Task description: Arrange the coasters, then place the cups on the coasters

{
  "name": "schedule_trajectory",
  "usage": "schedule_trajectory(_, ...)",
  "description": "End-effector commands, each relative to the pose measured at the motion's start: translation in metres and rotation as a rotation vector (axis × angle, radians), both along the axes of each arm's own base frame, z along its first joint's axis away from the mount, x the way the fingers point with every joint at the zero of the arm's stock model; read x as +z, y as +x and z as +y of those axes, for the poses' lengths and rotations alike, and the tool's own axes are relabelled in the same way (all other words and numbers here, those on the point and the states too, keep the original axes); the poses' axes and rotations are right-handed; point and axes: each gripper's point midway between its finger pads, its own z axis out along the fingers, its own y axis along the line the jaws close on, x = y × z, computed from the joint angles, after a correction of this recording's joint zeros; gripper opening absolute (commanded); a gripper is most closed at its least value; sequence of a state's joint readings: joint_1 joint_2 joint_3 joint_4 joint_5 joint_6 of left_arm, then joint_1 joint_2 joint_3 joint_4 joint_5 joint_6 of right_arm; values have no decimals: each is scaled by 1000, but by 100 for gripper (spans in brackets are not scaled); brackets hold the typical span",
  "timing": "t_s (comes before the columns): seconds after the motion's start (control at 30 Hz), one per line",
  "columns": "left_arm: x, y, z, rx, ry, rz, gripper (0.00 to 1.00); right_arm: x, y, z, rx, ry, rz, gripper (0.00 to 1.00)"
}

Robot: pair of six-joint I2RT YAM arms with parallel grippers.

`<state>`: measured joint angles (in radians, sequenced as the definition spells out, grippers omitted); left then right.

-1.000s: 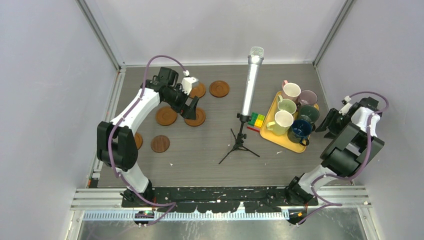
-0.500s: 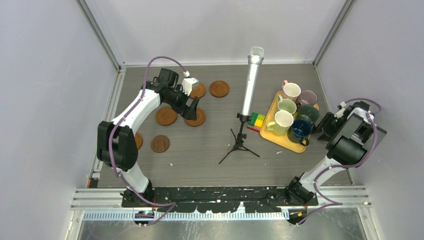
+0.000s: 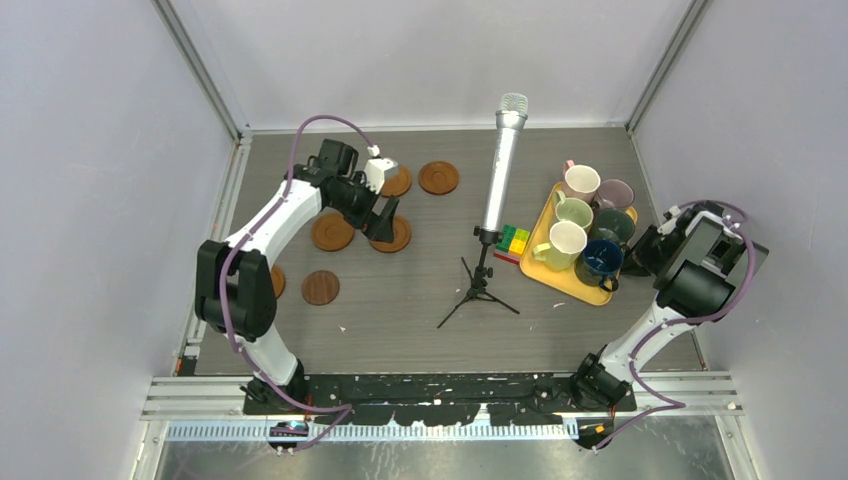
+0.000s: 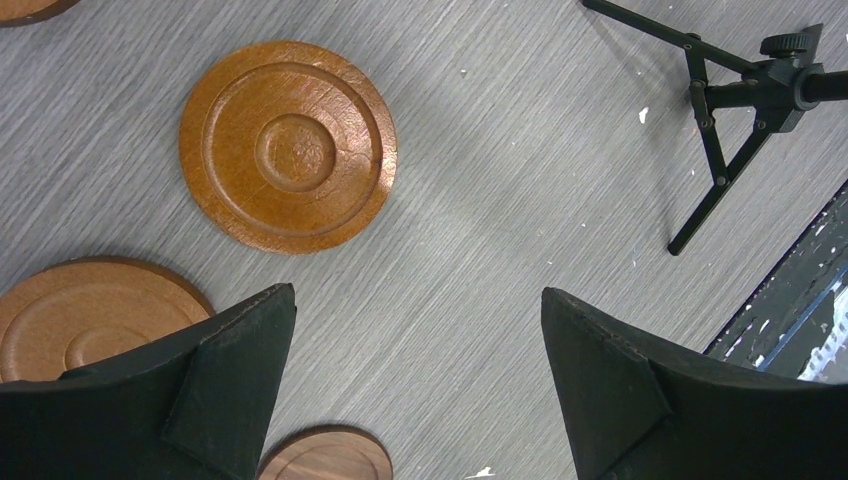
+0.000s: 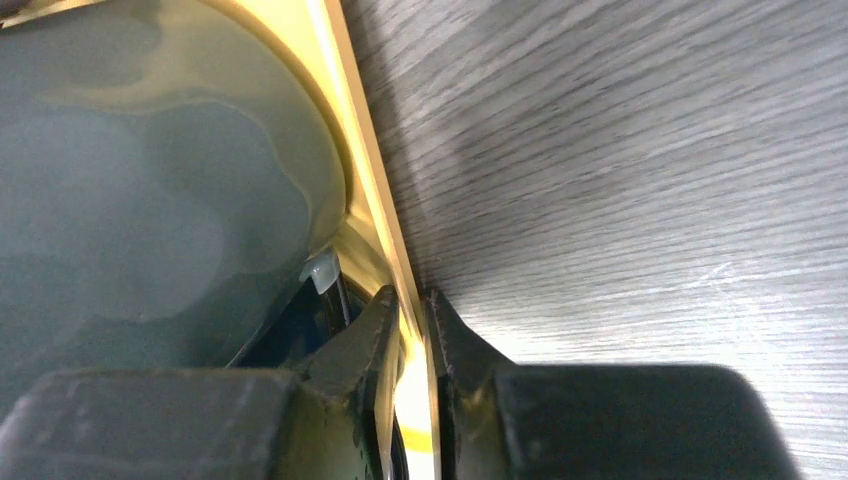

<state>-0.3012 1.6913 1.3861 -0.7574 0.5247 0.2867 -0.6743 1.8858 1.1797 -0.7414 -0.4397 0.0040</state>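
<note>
Several brown coasters (image 3: 332, 231) lie spread over the table's left half, one darker (image 3: 320, 287). My left gripper (image 3: 383, 215) hovers open above them. In its wrist view an orange-brown coaster (image 4: 288, 146) lies ahead, another coaster (image 4: 80, 315) sits behind the left finger, and the dark coaster (image 4: 325, 458) is at the bottom edge; the left gripper (image 4: 416, 293) holds nothing. The cups (image 3: 582, 183) stand crowded on the yellow tray (image 3: 580, 288). My right gripper (image 3: 645, 250) is at the tray's right side, and in its wrist view the right gripper (image 5: 412, 300) is shut on the tray rim (image 5: 365, 150), beside the dark grey-green cup (image 5: 150, 200).
A silver microphone (image 3: 500, 170) on a black tripod (image 3: 480, 290) stands mid-table between coasters and tray. A small stack of coloured blocks (image 3: 514, 240) lies at the tray's left edge. Grey walls enclose the table on three sides.
The right arm swung in toward the tray and its jaws closed on the tray's right rim. The left arm stayed over the coasters, still open.
</note>
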Motion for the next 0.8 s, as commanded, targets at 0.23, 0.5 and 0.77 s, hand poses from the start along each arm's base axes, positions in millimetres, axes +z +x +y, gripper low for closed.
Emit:
schedule_trajectory(0.23, 1, 6, -10, -3, -40, 3, 95, -7, 40, 19, -29, 55, -38, 5)
schedule_trajectory(0.5, -1, 7, -10, -1, -39, 9, 95, -10, 52, 29, -49, 87, -44, 0)
schedule_trajectory(0.77, -4, 9, -11, 1, -36, 18, 95, -8, 69, 41, -49, 102, -69, 1)
